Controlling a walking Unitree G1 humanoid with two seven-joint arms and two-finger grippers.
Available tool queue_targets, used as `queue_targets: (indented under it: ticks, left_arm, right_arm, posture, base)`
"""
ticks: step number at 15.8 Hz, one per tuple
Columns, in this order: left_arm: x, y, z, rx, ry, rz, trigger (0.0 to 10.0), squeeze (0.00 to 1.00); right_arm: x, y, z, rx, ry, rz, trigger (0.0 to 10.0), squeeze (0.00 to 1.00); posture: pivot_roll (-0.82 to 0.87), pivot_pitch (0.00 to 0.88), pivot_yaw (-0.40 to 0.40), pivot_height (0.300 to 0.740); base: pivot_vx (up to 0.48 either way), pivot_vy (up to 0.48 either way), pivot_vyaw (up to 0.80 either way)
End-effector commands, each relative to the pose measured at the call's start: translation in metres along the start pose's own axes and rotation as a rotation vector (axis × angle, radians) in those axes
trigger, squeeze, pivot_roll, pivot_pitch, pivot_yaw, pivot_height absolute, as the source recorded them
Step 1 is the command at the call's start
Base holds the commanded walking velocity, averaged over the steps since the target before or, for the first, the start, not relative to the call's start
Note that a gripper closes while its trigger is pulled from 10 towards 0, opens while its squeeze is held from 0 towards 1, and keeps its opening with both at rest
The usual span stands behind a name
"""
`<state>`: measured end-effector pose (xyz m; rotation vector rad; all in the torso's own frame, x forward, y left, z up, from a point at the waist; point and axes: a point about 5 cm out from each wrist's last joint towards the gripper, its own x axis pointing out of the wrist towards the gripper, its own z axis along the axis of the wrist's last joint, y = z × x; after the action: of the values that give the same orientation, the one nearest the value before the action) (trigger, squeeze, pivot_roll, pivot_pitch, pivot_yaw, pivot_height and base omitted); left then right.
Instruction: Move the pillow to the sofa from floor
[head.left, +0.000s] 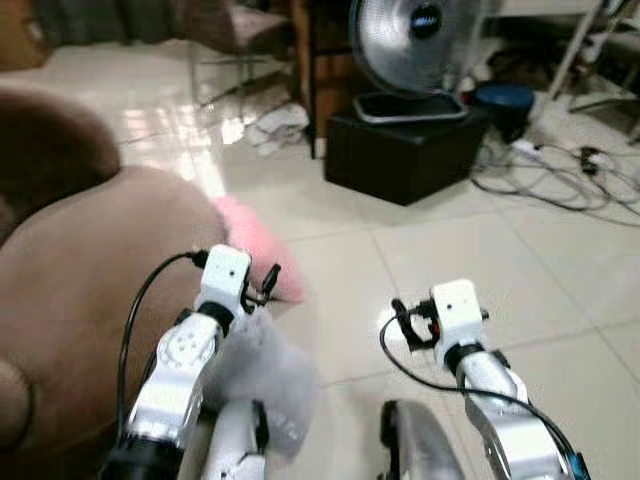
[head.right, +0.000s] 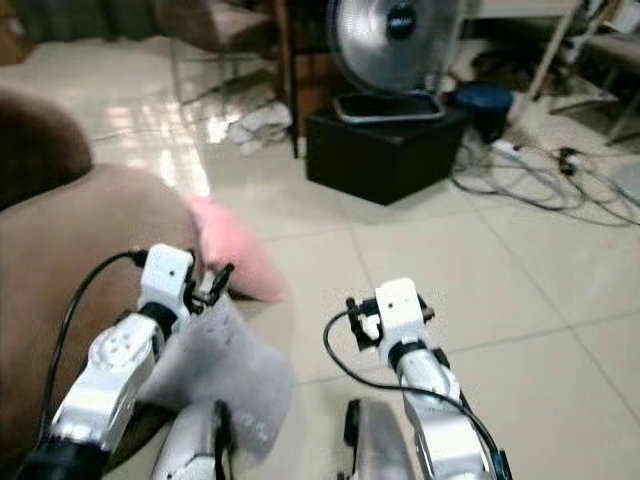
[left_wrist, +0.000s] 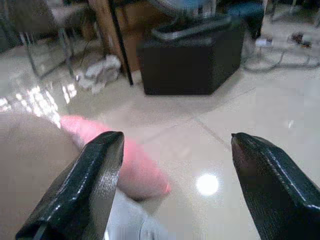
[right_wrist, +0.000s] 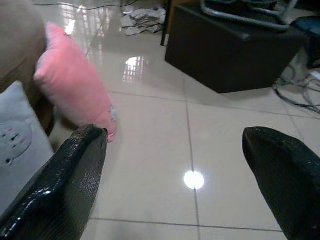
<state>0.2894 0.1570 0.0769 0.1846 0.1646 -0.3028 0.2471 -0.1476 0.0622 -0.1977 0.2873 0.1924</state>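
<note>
Right wrist view: plump pink pillow (right_wrist: 75, 82) leaning against sofa (right_wrist: 17, 45).

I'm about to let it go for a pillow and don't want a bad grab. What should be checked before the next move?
1. Left gripper open: ok.
2. Right gripper open: ok.
3. Pink pillow in sight, on the floor against the sofa: ok.
4. Grey pillow beside it, also leaning on the sofa: ok.
5. Floor between grippers and pillows free of the cables: ok.
6. Which pillow is meant: cannot tell.
</note>
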Motion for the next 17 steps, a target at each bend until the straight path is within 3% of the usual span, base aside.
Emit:
queue_targets:
  ticks: [1,2,5,6,7,8,11,16,17]
  left_arm:
    - [0.004,0.000,-0.005,0.025,0.038,-0.003,10.0,0.00]
    - [0.012,0.002,-0.010,0.030,0.089,0.020,10.0,0.00]
    - [0.024,0.006,-0.018,-0.069,0.147,0.082,10.0,0.00]
    - [0.026,0.008,-0.023,-0.078,0.175,0.104,10.0,0.17]
    - [0.026,0.009,-0.025,-0.079,0.187,0.112,10.0,0.17]
    - [0.026,0.016,-0.033,-0.105,0.223,0.154,10.0,1.00]
    - [0.021,0.038,-0.052,-0.056,0.319,0.264,10.0,1.00]
    - [0.007,0.072,-0.056,0.081,0.335,0.420,10.0,1.00]
    - [0.003,0.085,-0.052,0.125,0.313,0.487,10.0,1.00]
  right_arm:
    - [-0.003,0.000,0.002,-0.012,0.000,0.005,10.0,0.00]
    - [-0.006,0.003,0.005,-0.016,0.001,0.014,10.0,0.00]
    - [-0.011,0.007,0.007,-0.032,0.001,0.037,10.0,0.00]
    - [-0.015,0.010,0.006,-0.041,0.010,0.051,10.0,0.00]
    - [-0.017,0.012,0.005,-0.044,0.013,0.056,10.0,0.00]
    - [-0.026,0.017,0.005,-0.070,0.018,0.086,10.0,0.00]
    - [-0.035,0.022,0.009,-0.132,0.007,0.156,10.0,0.00]
    - [-0.039,0.029,0.018,-0.153,-0.013,0.228,10.0,0.00]
    - [-0.037,0.033,0.023,-0.175,-0.044,0.257,10.0,0.00]
  posture:
    - [-0.07,0.056,0.012,0.555]
    - [-0.07,0.075,0.007,0.540]
    - [-0.07,0.102,0.001,0.525]
    - [-0.08,0.124,-0.006,0.525]
    - [-0.08,0.129,-0.006,0.525]
    - [-0.11,0.171,-0.006,0.525]
    - [-0.14,0.241,-0.012,0.525]
    - [-0.12,0.303,-0.032,0.525]
    - [-0.13,0.319,-0.026,0.525]
  base:
    - [0.000,0.000,0.00]
    - [0.000,0.000,0.00]
    - [0.000,0.000,0.00]
    - [0.000,0.000,0.00]
    - [0.000,0.000,0.00]
    - [0.000,0.000,0.00]
    - [0.000,0.000,0.00]
    - [0.000,0.000,0.00]
    - [0.000,0.000,0.00]
